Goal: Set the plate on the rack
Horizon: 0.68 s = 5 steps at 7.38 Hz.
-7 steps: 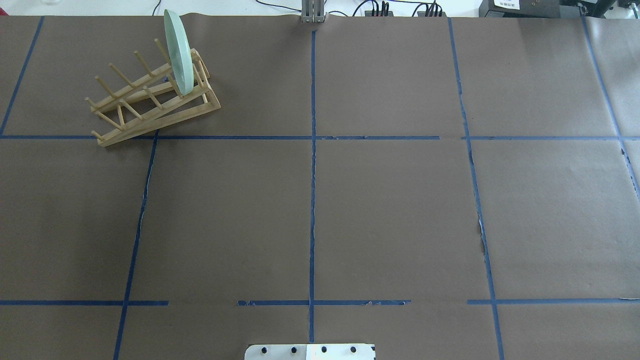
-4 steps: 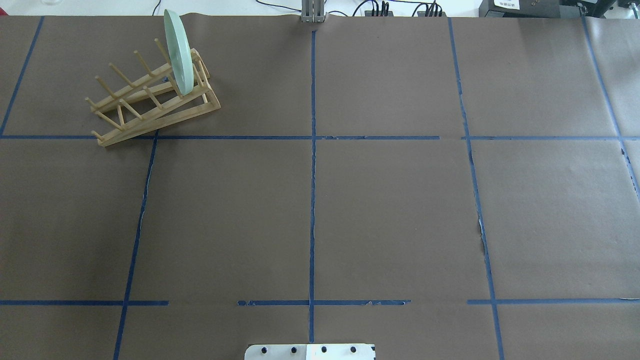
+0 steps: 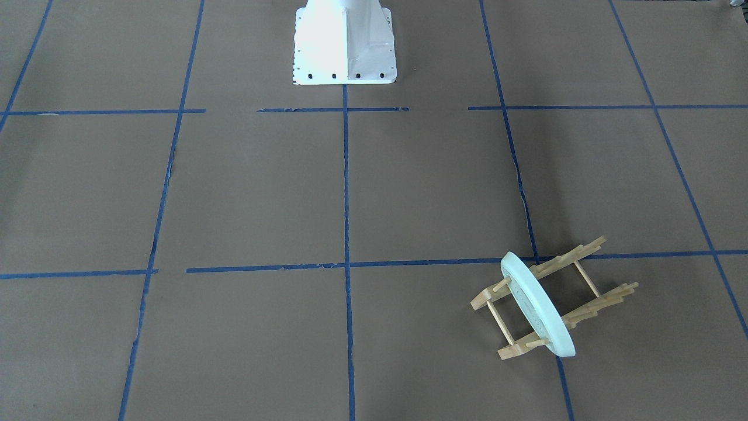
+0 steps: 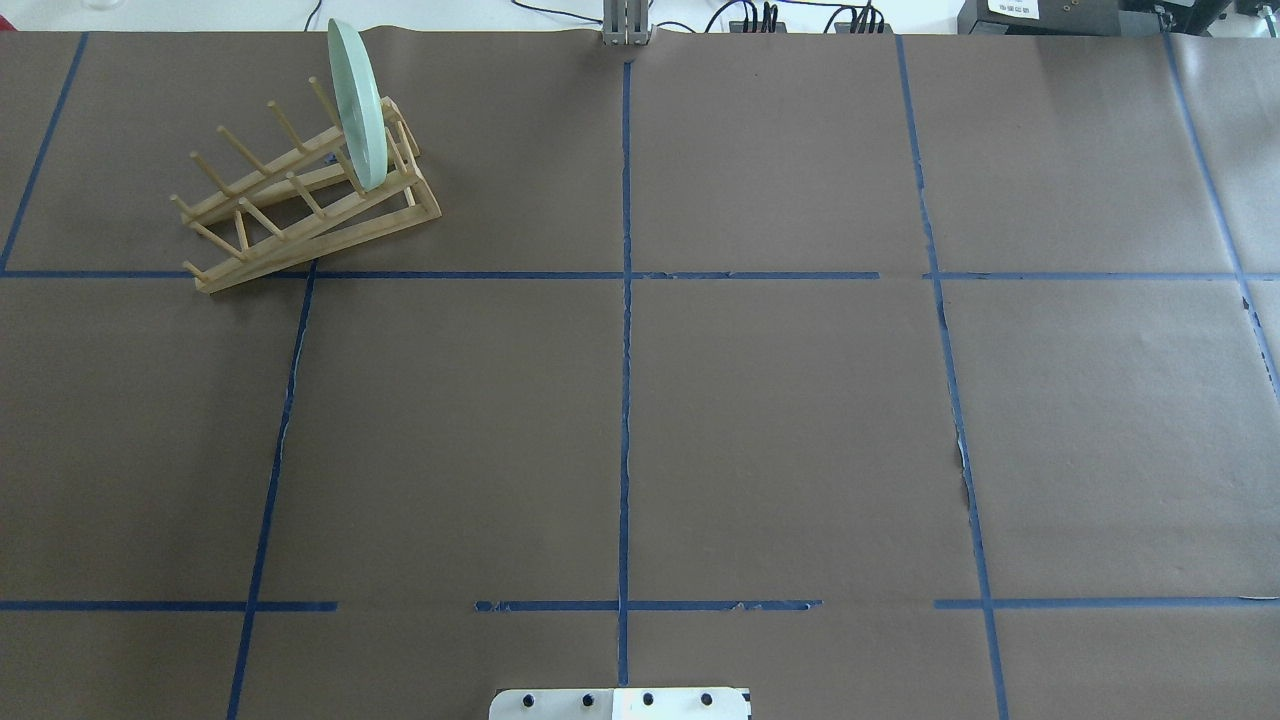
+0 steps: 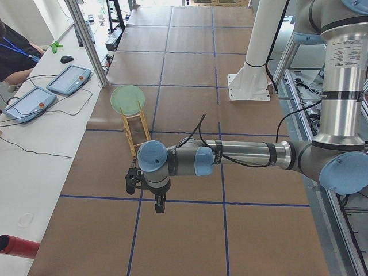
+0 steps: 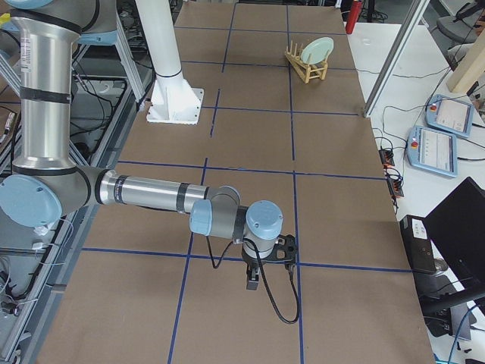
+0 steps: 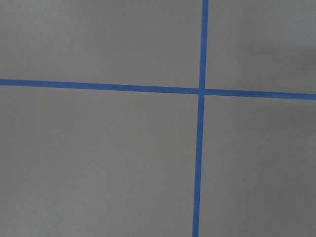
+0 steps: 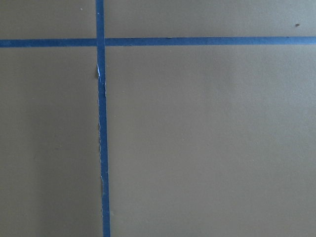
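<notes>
Fingers (image 5: 159,205) downward under left arm's level forearm (image 5: 247,154), well apart from plate (image 5: 127,99).

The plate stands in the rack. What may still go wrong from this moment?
1. The plate stands tilted near one end of the rack, so a bump may tip it out.
2. The rack sits close to the far edge of the table, where a falling plate might leave the surface.
</notes>
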{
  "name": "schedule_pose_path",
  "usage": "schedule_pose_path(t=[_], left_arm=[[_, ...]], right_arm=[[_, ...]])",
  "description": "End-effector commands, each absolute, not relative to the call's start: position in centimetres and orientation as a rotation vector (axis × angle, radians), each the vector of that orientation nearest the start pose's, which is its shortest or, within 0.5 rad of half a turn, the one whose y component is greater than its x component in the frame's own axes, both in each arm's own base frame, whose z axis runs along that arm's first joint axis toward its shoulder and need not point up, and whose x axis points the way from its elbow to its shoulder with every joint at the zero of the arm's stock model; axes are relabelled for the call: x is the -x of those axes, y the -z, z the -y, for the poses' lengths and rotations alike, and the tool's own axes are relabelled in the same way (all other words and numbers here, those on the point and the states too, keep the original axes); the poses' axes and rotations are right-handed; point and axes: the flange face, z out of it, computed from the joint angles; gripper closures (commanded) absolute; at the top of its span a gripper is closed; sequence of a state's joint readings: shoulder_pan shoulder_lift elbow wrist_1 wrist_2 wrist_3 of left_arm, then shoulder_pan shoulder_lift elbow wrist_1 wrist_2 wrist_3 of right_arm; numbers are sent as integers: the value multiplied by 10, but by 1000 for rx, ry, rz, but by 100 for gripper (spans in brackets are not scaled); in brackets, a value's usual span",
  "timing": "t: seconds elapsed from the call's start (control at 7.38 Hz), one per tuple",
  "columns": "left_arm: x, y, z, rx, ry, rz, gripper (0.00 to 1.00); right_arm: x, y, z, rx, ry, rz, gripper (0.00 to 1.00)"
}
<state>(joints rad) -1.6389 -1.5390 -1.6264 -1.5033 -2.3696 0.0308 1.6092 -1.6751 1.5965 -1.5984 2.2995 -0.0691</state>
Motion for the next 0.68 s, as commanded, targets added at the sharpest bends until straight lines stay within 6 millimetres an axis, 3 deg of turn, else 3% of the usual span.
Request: schedule_pose_path(t=[0.0, 0.41, 0.54], left_arm=[[93, -657, 459, 11, 61, -807, 0], [88, -653, 460, 5, 47, -805, 0], [76, -646, 463, 2, 14, -798, 0]], right_arm=[[-84, -700, 435, 62, -9, 732, 0], [-84, -701, 435, 63, -10, 732, 0], [-84, -701, 435, 64, -9, 732, 0]])
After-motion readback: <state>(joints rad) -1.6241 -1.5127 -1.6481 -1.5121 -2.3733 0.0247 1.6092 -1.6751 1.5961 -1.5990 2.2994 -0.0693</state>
